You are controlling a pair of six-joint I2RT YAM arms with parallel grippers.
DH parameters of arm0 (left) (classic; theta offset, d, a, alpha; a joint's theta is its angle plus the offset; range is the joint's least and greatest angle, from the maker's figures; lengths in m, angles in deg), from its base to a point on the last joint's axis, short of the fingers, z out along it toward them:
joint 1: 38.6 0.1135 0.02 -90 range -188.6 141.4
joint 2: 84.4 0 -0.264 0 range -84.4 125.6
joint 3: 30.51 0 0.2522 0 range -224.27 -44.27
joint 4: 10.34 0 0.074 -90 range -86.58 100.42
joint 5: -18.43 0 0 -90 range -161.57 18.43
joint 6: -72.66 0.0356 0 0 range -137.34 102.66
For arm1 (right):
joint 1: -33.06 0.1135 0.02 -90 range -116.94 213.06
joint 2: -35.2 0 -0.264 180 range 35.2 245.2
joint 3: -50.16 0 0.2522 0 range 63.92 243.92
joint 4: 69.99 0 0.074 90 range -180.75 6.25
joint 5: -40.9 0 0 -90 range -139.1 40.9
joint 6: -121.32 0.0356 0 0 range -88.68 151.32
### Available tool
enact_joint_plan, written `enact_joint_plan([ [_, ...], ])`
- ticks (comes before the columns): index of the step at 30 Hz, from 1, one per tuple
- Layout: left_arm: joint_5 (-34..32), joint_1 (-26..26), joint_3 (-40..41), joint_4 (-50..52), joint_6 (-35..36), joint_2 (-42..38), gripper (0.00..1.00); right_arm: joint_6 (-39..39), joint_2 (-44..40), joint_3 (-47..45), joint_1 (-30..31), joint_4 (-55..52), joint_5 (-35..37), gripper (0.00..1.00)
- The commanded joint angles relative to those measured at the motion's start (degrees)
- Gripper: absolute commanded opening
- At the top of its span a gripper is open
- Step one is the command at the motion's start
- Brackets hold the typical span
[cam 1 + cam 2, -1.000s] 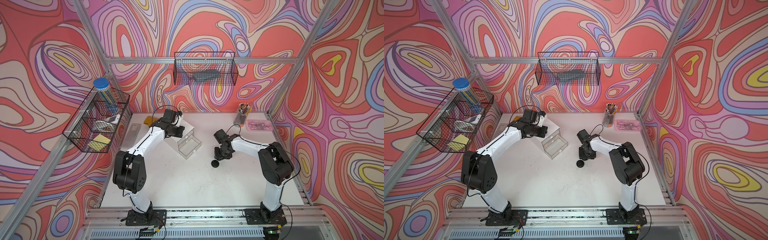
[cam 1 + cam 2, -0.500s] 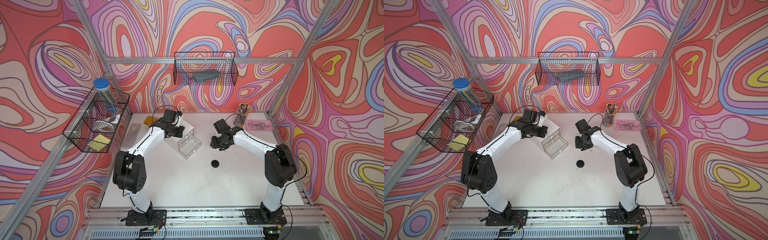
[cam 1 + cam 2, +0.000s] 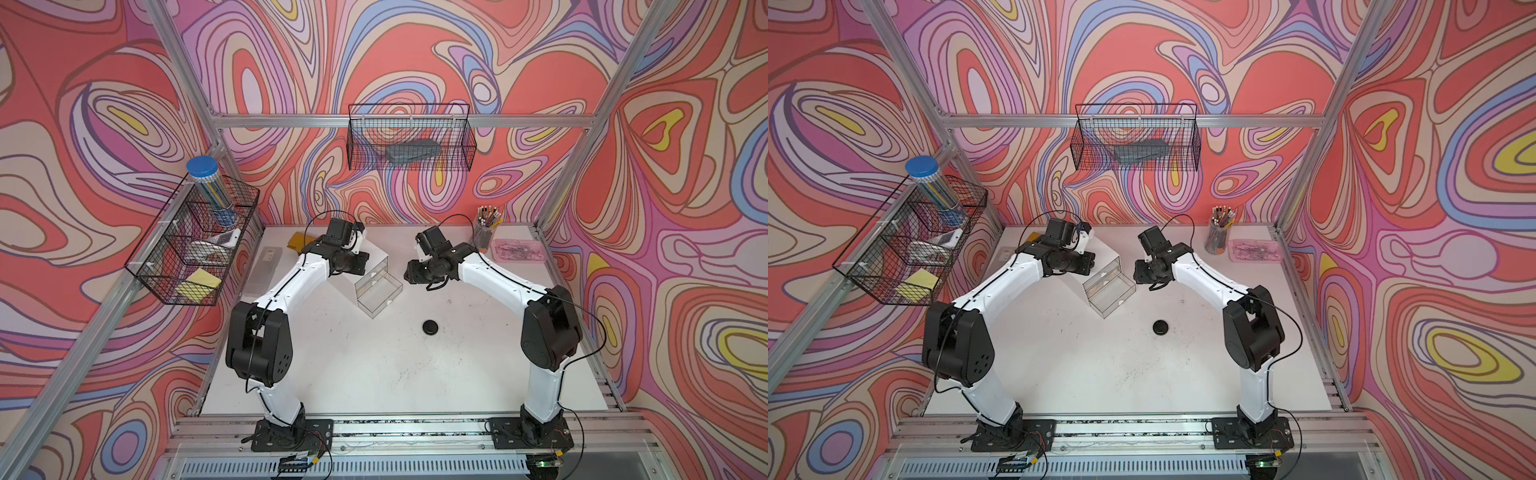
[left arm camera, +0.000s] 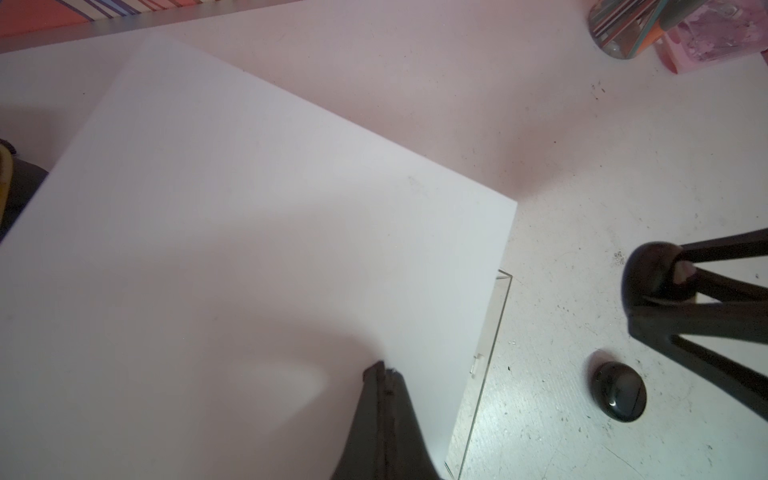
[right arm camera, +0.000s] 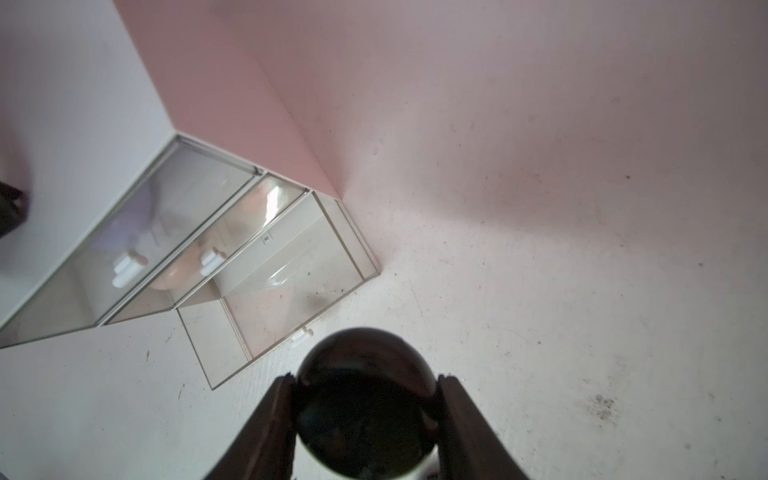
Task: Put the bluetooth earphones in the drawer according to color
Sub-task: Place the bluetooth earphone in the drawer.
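The drawer cabinet [image 3: 376, 252] [image 3: 1106, 254] is a white cube at the back of the table, and its bottom clear drawer [image 3: 380, 293] [image 5: 291, 286] is pulled out and empty. My right gripper [image 3: 413, 274] [image 5: 365, 380] hangs just right of that drawer. It is shut on a glossy black earphone case [image 5: 365, 411] [image 4: 648, 274]. A second black earphone case [image 3: 430, 327] [image 3: 1160, 327] [image 4: 619, 390] lies loose on the table in front. A pink case [image 5: 178, 276] shows through the shut middle drawer. My left gripper [image 4: 384, 370] [image 3: 357, 266] is shut and empty on the cabinet's top.
A pencil cup [image 3: 484, 232] and a shallow pink tray [image 3: 517, 251] stand at the back right. A frosted flat box [image 3: 266, 270] lies at the back left. Wire baskets [image 3: 195, 245] hang on the left and back walls.
My right gripper has risen from beside the loose black case and swung back toward the open drawer, carrying a black case. The left arm has not moved.
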Motion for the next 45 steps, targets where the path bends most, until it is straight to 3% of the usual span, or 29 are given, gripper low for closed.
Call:
enact_joint_plan([
  [1, -0.2, -0.7, 1.5, 9.8, -0.3, 3.3, 0.00, 0.1, 3.0, 2.3, 1.2, 1.2, -1.9, 0.33],
  [15, -0.2, -0.7, 1.5, 9.8, -0.1, 3.4, 0.00, 2.1, 11.6, 9.7, 4.5, 3.8, -6.7, 0.32],
  [26, -0.3, -0.7, 1.5, 9.8, -0.2, 3.3, 0.00, 3.9, 14.3, 10.0, 5.0, 6.2, -8.7, 0.33],
  [45, -0.3, -0.7, 1.5, 9.9, 0.0, 3.2, 0.00, 4.6, 15.3, 8.5, 5.1, 7.7, -9.7, 0.45],
])
